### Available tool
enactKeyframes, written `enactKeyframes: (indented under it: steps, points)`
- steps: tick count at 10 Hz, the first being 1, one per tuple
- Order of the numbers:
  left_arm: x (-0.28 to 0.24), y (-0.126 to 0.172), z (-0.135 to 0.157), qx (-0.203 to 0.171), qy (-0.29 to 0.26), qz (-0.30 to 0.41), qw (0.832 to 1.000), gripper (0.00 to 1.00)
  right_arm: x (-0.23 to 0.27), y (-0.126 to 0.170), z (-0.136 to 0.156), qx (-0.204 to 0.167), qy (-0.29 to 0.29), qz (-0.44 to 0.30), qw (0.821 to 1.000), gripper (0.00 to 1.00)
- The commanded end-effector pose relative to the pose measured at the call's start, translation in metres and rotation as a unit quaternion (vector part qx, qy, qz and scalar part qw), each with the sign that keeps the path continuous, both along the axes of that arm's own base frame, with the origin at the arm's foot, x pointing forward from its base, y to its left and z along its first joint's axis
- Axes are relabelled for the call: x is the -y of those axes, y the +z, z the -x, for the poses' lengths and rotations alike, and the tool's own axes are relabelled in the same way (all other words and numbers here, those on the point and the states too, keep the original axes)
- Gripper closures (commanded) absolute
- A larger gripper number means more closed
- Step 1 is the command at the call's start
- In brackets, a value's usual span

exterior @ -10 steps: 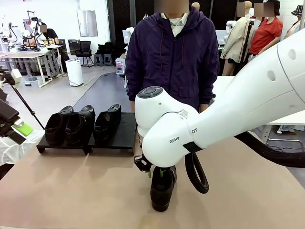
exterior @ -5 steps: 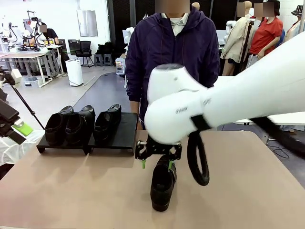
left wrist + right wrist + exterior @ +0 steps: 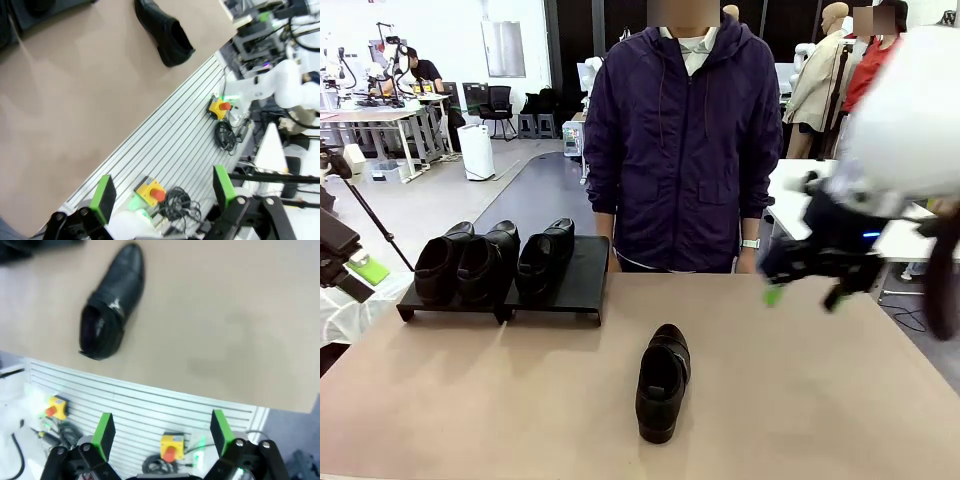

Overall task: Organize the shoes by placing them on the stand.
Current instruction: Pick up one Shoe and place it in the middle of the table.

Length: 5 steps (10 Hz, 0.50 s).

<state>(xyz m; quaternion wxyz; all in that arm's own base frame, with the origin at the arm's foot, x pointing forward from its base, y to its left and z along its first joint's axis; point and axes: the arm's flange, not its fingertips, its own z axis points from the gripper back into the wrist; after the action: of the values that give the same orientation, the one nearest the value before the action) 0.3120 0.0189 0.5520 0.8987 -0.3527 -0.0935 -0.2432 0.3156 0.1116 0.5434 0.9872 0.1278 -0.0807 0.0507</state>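
Stand (image 3: 582, 290): three shoes (image 3: 485, 262) on it, far left.
Fourth shoe (image 3: 662, 381): alone on table (image 3: 800, 400), near middle.
Right gripper (image 3: 805, 283): jaws wide, empty.
Left gripper (image 3: 162, 192): jaws wide, empty.

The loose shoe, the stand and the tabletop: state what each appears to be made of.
Loose shoe: looks like black leather or a synthetic look-alike, slightly glossy, with highlights along the upper; which of the two cannot be told. Stand: a flat, matte black top, possibly painted metal or plastic; unclear. Tabletop: a smooth, matte tan surface, probably laminate or board, with no visible grain.
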Motion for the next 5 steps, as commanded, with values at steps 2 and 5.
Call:
enactKeyframes:
  steps: [2, 5]
  points:
    - [0.002, 0.000, 0.000, 0.002, 0.003, 0.003, 1.000, 0.00, 0.074, 0.007, 0.037, 0.037, -0.005, -0.034, 0.999, 0.00]
    - [0.002, 0.000, 0.000, 0.002, 0.003, 0.003, 1.000, 0.00, 0.083, 0.014, 0.037, 0.040, -0.012, -0.036, 0.998, 0.00]
